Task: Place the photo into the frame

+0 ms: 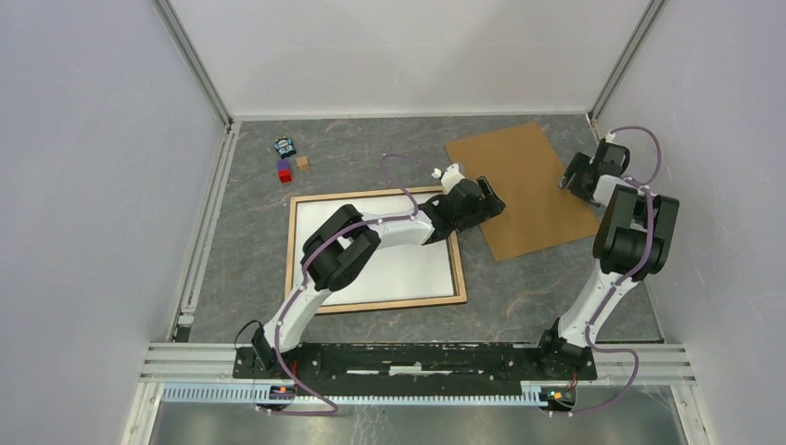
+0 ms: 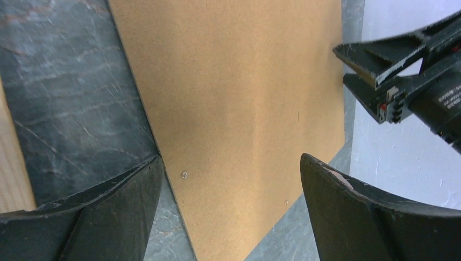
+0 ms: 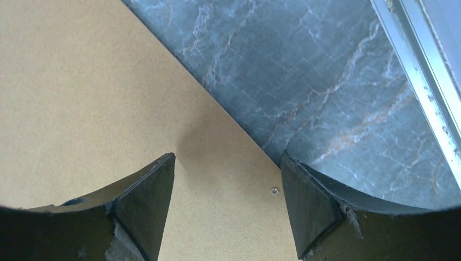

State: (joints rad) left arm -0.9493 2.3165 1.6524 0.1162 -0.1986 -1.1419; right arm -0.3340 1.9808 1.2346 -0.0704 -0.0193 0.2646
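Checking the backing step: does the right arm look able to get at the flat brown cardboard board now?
Probably yes: the open right claw hangs at the right edge of the flat brown cardboard board, nothing between.

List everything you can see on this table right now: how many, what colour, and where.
frame: one, light wood rails, lying flat left of centre
photo: one, white side up, inside the frame
cardboard board: one, brown, flat at the far right, beside the frame
block: one, red and purple, beyond the frame's far left corner
cube: one, brown, next to the block
small item: one, blue and black, just beyond the block; too small to identify
table: one, grey marbled
left gripper: one, black, open, over the board's left edge
right gripper: one, black, open, over the board's right edge
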